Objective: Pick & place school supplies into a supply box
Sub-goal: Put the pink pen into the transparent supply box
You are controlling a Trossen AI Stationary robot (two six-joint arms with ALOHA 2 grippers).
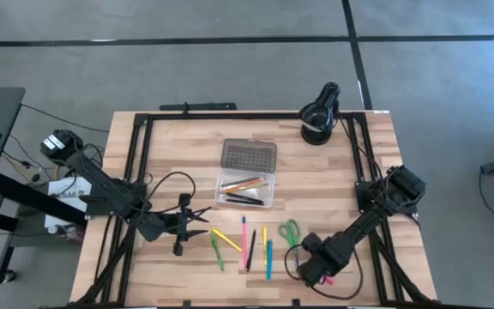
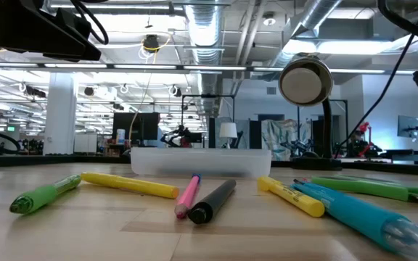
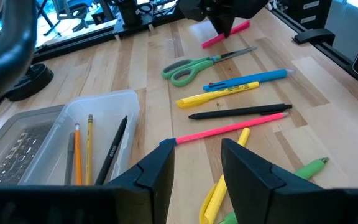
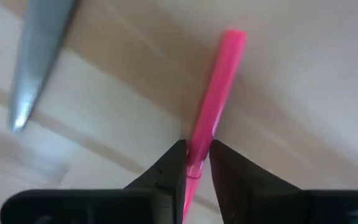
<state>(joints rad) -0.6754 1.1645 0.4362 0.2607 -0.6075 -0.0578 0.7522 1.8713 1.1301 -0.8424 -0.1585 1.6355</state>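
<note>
One supply box (image 1: 247, 174), one scissors (image 1: 291, 232) — two pencils (image 3: 82, 148) inside, one lamp (image 1: 319, 113).

This is a robotics lab set up in a big open industrial hall: beyond the wooden table (image 2: 64, 217), well past the left gripper (image 3: 194, 165), exposed silver ducts (image 2: 209, 29) and pipes run under a bare ceiling with long rows of strip lights. Farther back stand more rigs, monitors and cabling on benches, and a black round lamp (image 2: 305, 81) stands near the table's far edge. The floor around it is grey concrete (image 1: 230, 77) marked with dark lines
</note>
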